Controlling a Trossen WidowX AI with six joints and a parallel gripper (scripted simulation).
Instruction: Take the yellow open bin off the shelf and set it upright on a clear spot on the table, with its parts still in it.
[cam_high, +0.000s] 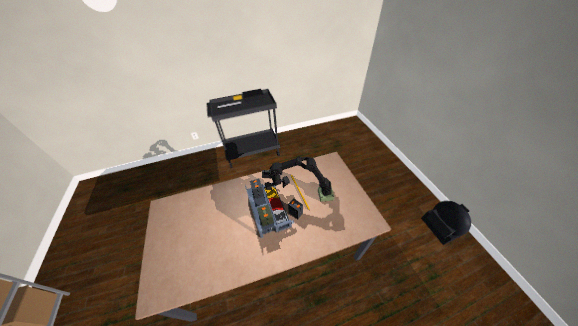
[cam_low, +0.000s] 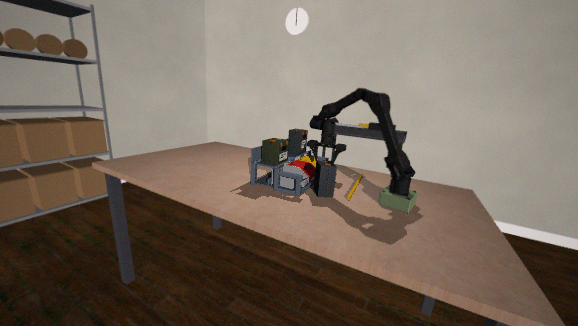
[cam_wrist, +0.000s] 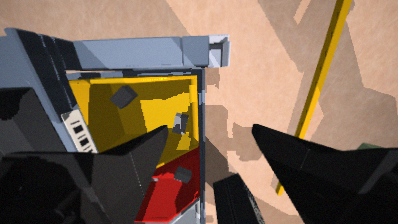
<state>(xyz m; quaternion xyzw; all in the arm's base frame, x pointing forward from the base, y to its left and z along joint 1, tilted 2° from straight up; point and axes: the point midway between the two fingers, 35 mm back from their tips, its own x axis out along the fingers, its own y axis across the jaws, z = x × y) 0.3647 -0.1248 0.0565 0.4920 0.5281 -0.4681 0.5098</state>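
The yellow open bin (cam_high: 271, 193) (cam_low: 309, 160) (cam_wrist: 115, 125) sits in the low front bay of the blue-grey shelf (cam_wrist: 140, 54), at one end of the row. In the wrist view a dark part (cam_wrist: 123, 96) and a smaller grey part (cam_wrist: 180, 123) lie inside it. My gripper (cam_high: 278, 184) (cam_low: 327, 155) (cam_wrist: 209, 128) points down, open and empty, its fingers wide apart. In the wrist view the left fingertip overlaps the bin's lower right area, and the right one is beyond the shelf's front edge. The fingertips' exact height over the bin cannot be told.
A red bin (cam_high: 276, 204) (cam_wrist: 170, 195) adjoins the yellow one. A dark box (cam_high: 295, 209) (cam_low: 325, 180) (cam_wrist: 235, 200) stands in front of the shelf. A yellow bar (cam_high: 300, 192) (cam_low: 355, 187) (cam_wrist: 320, 75) lies between shelf and arm base. A green box (cam_low: 274, 151) and a grey box (cam_low: 297, 142) stand on the upper level.
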